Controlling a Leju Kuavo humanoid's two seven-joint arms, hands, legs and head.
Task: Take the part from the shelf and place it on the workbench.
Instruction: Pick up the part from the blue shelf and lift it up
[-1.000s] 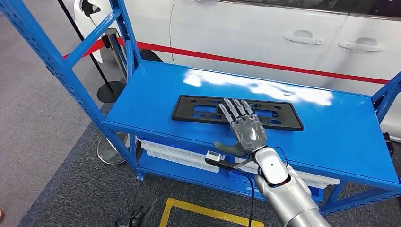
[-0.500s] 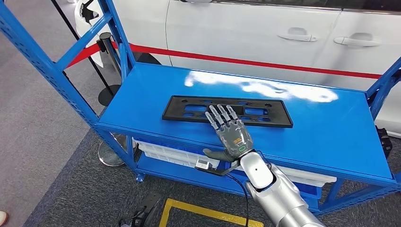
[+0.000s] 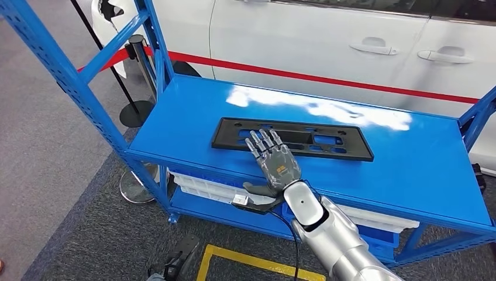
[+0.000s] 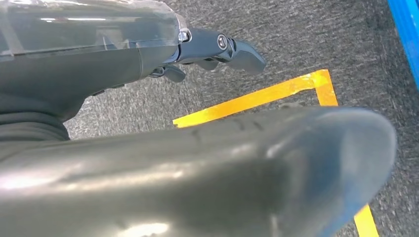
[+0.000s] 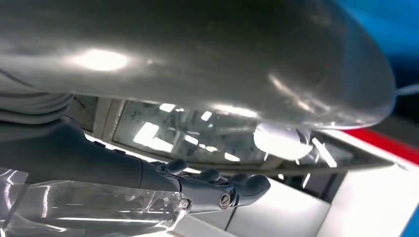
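Reaching over the shelf (image 3: pixel 409 175), the right hand (image 3: pixel 272 161) in the head view lies flat with fingers spread, their tips over the near edge of the one black part (image 3: pixel 292 138), gripping nothing. The part lies flat on the blue top level, near its front edge. I judge this the approach to the pick: the next move calls for getting fingers under or around that thin rim before any lift. One white car (image 3: pixel 327 47) with two door handles stands behind, and two stanchions (image 3: pixel 138 82) beside the frame. In the left wrist view, the left hand (image 4: pixel 217 49) hangs over grey carpet and yellow floor tape (image 4: pixel 257 98), fingers loosely apart, empty. In the right wrist view, the right hand's fingers reach out straight, nothing between them.
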